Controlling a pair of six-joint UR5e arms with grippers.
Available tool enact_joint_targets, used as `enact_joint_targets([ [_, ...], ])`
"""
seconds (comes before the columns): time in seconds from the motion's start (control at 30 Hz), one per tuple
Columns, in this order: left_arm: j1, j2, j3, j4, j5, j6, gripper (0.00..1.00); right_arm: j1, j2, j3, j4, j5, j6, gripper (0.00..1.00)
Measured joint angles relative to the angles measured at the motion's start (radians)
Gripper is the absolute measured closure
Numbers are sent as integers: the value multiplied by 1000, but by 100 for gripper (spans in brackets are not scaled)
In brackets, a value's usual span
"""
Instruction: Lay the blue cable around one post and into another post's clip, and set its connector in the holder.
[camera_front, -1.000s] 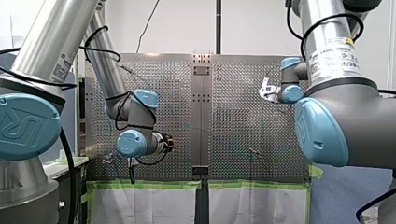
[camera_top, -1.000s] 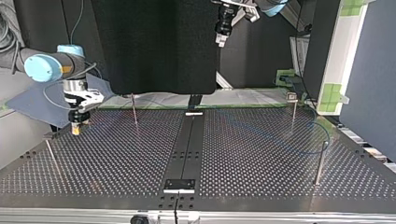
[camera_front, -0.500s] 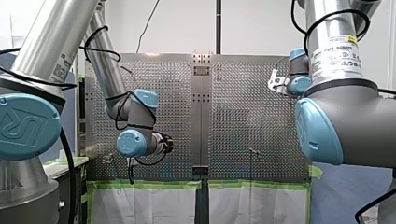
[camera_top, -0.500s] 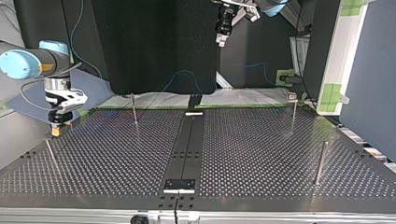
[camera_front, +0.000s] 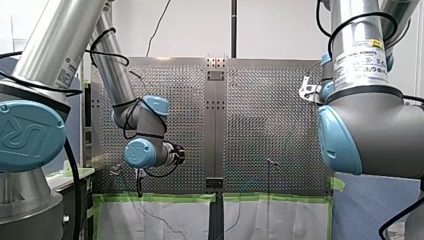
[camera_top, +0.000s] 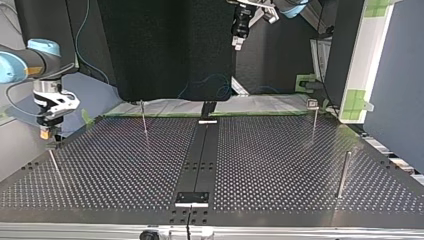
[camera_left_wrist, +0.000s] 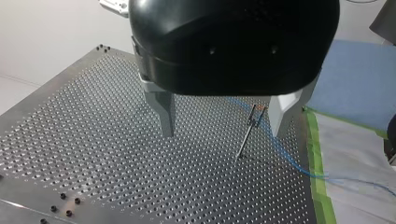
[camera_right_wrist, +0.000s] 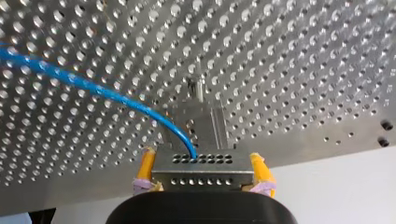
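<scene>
My right gripper (camera_right_wrist: 201, 158) has its yellow-padded fingers (camera_right_wrist: 145, 167) closed on the metal connector (camera_right_wrist: 201, 176), one pad on each side. The blue cable (camera_right_wrist: 93, 88) leaves the connector's front and trails over the bench (camera_right_wrist: 303, 56). A metal bracket (camera_right_wrist: 201, 119) just ahead is perhaps the holder. My left gripper (camera_left_wrist: 222, 133) hangs open above the bench, with the cable passing near a clip post (camera_left_wrist: 246, 137) beyond its fingers.

Front and top views face each other across the perforated table (camera_top: 280, 165).
</scene>
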Motion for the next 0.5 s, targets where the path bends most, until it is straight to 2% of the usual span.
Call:
enact_joint_targets([
  [0.27,5,0,0,-6,0,3,0,-22,0,0,-21,-4,-5,100],
  [0.5,7,0,0,-14,0,8,0,-43,0,0,-52,-50,-31,100],
])
